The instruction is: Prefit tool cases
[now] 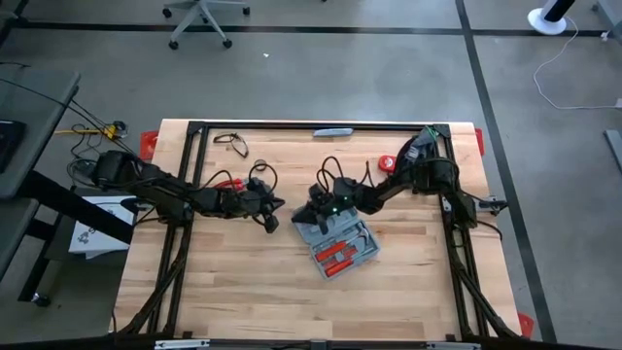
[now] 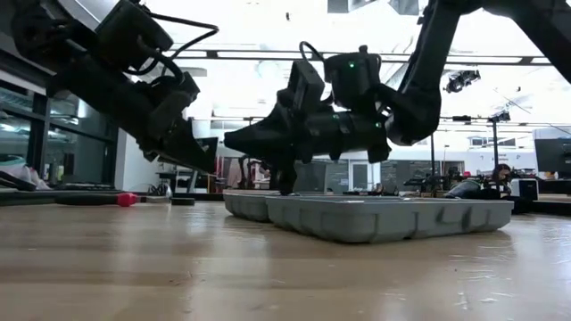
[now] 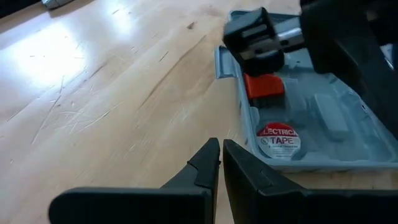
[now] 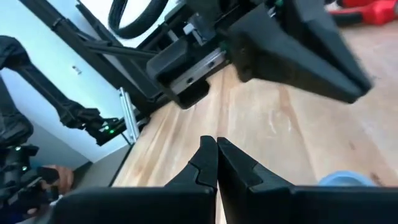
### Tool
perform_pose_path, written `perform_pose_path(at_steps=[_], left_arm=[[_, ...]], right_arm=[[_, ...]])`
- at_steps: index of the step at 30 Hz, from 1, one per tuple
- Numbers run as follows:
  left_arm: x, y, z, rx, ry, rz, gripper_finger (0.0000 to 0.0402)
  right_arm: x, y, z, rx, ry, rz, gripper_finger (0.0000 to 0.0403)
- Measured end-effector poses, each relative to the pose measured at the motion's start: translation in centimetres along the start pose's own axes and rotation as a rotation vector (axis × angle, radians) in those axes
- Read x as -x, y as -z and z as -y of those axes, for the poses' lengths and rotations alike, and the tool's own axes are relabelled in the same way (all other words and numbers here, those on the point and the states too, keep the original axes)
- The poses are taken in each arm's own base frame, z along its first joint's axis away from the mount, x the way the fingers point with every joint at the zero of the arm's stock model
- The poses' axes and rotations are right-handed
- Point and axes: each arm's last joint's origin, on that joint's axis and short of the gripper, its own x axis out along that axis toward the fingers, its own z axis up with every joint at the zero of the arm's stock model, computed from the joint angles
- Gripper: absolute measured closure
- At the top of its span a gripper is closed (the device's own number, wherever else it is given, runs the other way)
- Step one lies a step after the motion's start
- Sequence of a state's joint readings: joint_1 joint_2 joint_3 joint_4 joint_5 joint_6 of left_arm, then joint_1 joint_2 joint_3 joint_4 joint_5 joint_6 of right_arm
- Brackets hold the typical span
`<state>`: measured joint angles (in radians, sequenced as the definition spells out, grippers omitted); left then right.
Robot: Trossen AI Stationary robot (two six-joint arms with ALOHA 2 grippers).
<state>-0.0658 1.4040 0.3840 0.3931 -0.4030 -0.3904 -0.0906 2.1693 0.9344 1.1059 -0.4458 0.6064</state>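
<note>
Tool case (image 1: 335, 245): open, mid-worktop (image 1: 243, 292), right of centre.
Left wrist view only: electrical tape roll (image 3: 278, 139) inside.
Left tool (image 1: 269, 219): fingers together, beside case.
Right tool (image 1: 313, 215): fingers together, over case's far edge.
Open room: near side.

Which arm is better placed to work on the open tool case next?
Right, probably: the right gripper hangs shut over the tool case. The left gripper, also shut, sits beside it over bare table.
</note>
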Motion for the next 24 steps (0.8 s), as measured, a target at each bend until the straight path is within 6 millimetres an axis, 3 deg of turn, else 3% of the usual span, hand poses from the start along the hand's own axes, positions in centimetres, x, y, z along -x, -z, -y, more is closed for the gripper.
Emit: perform_pose_path(at_steps=[8,15,24], left_arm=[[0.0,0.0,0.0,0.000,-0.003,0.000,0.0387],[0.0,0.0,0.0,0.000,-0.003,0.001,0.0387],[0.0,0.0,0.0,0.000,-0.005,0.000,0.0387]], right_arm=[[-0.1,-0.3,-0.5,-0.001,-0.032,0.036,0.0403],[-0.4,0.8,-0.4,-0.016,0.039,-0.050,0.0403],[-0.4,-0.1,-1.9,0.008,-0.026,-0.005,0.0403]])
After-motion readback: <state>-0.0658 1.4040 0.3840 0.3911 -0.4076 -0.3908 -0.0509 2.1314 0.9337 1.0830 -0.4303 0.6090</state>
